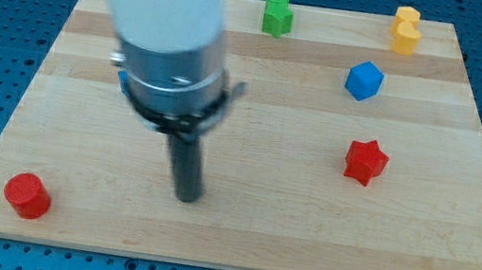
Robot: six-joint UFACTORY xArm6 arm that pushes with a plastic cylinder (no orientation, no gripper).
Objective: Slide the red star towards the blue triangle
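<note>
The red star lies on the wooden board at the view's right, a little below mid-height. Only a small blue sliver shows at the left edge of the arm's body; it may be the blue triangle, which is otherwise hidden behind the arm. My tip rests on the board left of centre, far to the left of the red star and a little lower, touching no block.
A blue cube sits above the red star. A green block and a yellow block lie along the board's top edge. A red cylinder stands at the bottom left corner. The board is ringed by a blue perforated table.
</note>
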